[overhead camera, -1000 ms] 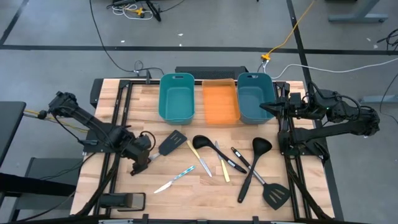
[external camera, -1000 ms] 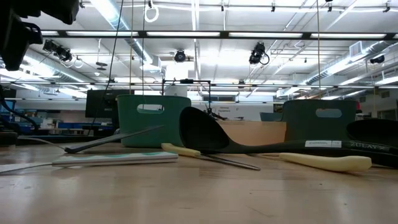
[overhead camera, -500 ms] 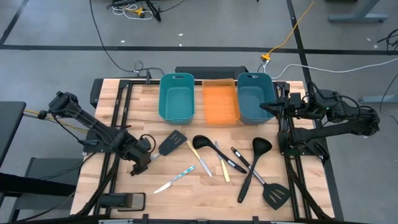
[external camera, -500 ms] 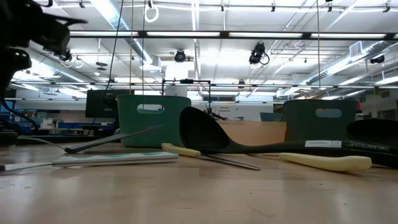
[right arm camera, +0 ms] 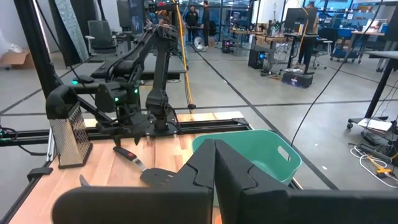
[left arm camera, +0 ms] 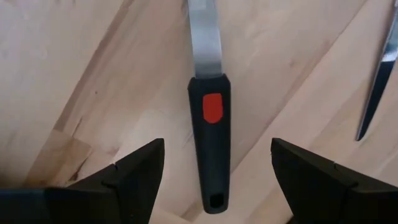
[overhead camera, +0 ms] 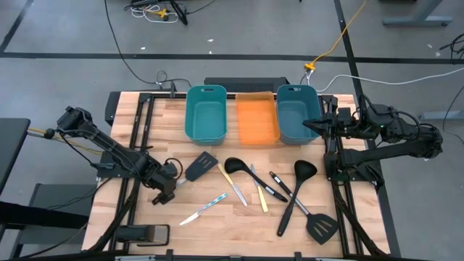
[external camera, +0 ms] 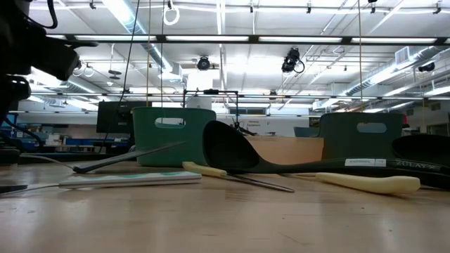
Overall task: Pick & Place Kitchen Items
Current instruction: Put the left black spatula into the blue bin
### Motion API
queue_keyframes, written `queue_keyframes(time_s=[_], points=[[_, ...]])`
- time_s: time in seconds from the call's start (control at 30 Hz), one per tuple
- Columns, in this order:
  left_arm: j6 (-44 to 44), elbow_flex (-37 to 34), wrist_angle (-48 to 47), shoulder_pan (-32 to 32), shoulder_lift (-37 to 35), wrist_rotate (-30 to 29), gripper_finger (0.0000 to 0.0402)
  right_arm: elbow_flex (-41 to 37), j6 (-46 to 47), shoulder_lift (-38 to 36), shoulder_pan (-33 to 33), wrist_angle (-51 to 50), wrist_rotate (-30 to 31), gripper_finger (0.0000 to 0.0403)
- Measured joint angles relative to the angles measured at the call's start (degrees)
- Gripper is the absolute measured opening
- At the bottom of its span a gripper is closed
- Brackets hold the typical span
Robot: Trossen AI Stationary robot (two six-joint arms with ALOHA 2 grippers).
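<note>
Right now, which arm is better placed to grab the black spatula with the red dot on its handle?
Probably left: the left gripper is open astride the spatula handle. The right gripper waits by the far teal bin.

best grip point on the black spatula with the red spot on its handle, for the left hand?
Take the black slotted spatula by its black handle with the red spot, from straight above. It lies flat, and the open left hand already straddles that handle, fingers either side across its width.
</note>
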Motion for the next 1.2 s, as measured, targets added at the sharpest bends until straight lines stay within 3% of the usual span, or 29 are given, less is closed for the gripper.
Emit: queue_keyframes(time_s=[0.2,0.57,1.2], points=[[0.26,-0.13,0.30,0.02,1.43,-2.18,0.0299,0.00,0.01,0.00,0.00,0.00,1.06,0.0007],[4.51,1.16,3.45,-0.01,13.40,1.65,0.0299,0.00,1.75,0.03,0.00,0.07,1.95,0.0007],[1.17,0.92,6.44,-0.02,13.99,0.03,0.0299,0.00,1.53,0.03,0.00,0.02,1.92,0.0007]])
